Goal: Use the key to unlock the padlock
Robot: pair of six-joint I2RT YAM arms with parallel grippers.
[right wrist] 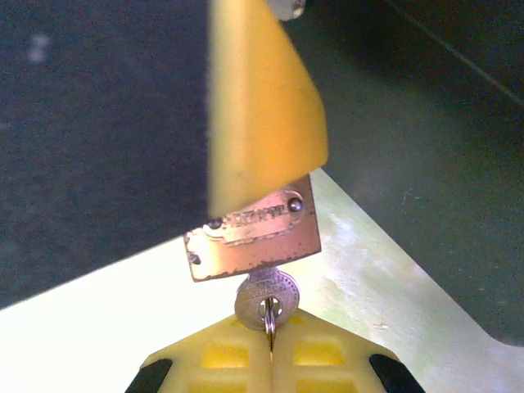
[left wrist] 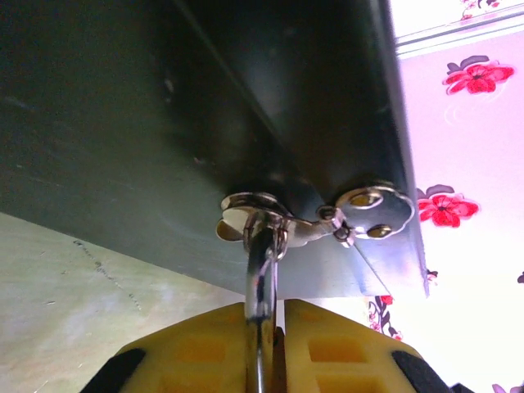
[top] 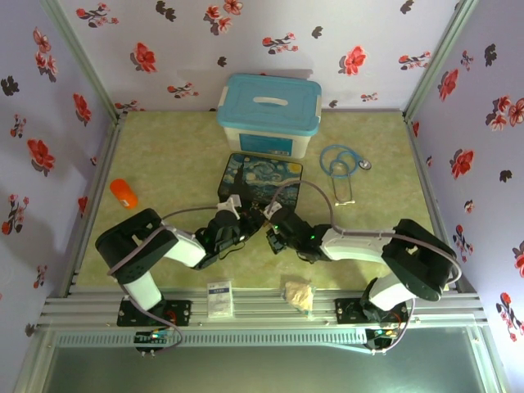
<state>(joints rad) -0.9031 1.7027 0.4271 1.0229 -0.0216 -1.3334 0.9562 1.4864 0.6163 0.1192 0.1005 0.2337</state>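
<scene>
Yellow-fingered left gripper [top: 243,212] and right gripper [top: 271,223] meet at near edge of box [top: 264,174], top view; left wrist, jaws clamped on silver shackle of padlock [left wrist: 260,266], hung through box hasp [left wrist: 372,214]; right wrist, jaws pinched on key [right wrist: 267,296], seated under brass padlock.

There is one padlock [right wrist: 252,237] and one key [right wrist: 282,296], plus one painted box [top: 260,178] and one blue-lidded storage bin [top: 269,110]. The table [top: 385,205] also carries one stethoscope [top: 340,164], one orange object [top: 124,193], one white packet [top: 219,299] and one beige paper wad [top: 299,295] (no kind appears twice). The arms number two: a left arm [top: 151,246] and a right arm [top: 409,250].
</scene>
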